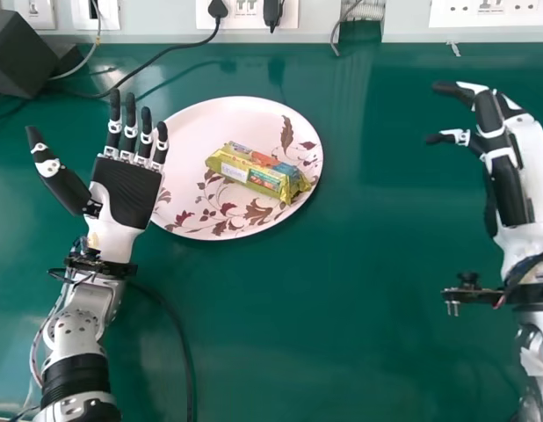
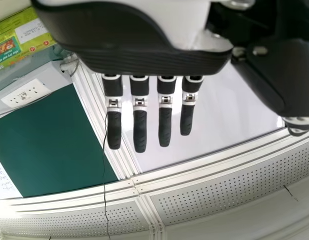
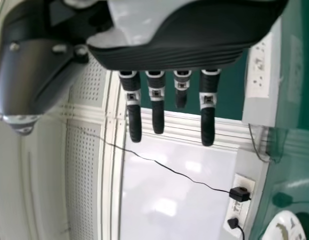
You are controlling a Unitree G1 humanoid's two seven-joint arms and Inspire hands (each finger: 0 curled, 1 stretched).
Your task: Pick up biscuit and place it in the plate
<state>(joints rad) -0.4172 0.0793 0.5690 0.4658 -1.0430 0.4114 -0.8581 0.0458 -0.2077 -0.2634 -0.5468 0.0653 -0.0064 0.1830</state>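
Biscuit: oblong packet in a shiny, creased yellow-green wrapper with crimped ends; lies flat on the plate, set aslant, inside the rim. Plate: round, smooth, pale pinkish-white, printed with maroon leaves and sprigs; sits toward the far edge of the counter, left of its middle. Counter surface: deep green, smooth, faintly reflective.

Left hand: just beside the plate's left side, ribbed black palm pad facing up toward the head camera. Fingers released, straight and spread, pointing to the far edge; thumb out to the side. Contact with rim: cannot tell. Nothing held.

Right hand: by the counter's right edge, well apart from plate. White shell, black tips; fingers released, relaxed with a slight bend, grasping nothing.

Far left corner: dark angular box, matt faces. A thin black cable curves from a plug toward it. White sockets line the wall behind the far edge.
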